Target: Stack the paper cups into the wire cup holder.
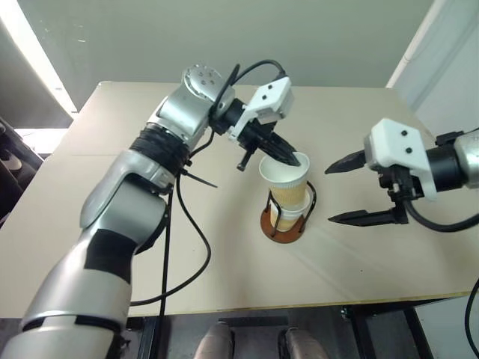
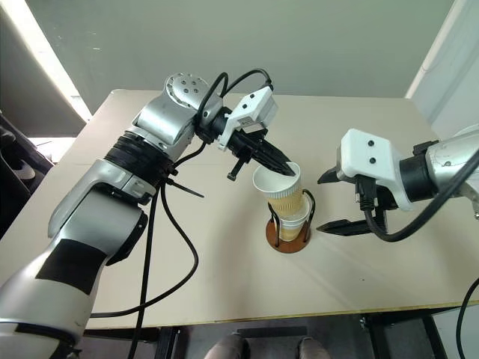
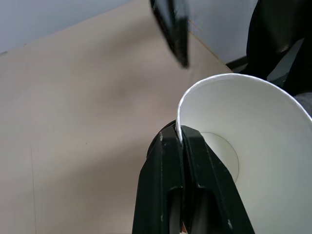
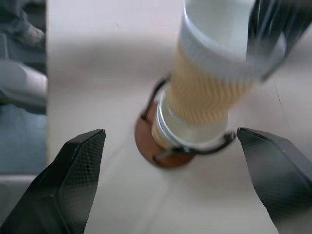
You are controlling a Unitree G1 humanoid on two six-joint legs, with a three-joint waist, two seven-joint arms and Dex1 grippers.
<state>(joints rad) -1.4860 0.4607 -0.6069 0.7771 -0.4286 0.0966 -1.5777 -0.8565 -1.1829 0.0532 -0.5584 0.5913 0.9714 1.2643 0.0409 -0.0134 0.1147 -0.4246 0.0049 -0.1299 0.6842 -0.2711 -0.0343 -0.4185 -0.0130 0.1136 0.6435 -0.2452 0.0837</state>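
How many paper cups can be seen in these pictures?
2. One paper cup sits low in the wire cup holder. The top cup is nested in it, its rim pinched by the left gripper. Another may be hidden inside.

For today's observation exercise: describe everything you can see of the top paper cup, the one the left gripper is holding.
The top cup is tapered paper, pale tan outside, white inside and at its rolled rim, with a round flat bottom seen from the left wrist. It leans a little and sits partly nested in another cup inside the wire holder, most of its body above the wires. The left gripper pinches its rim wall, one finger inside, one outside. The open right gripper is apart from it.
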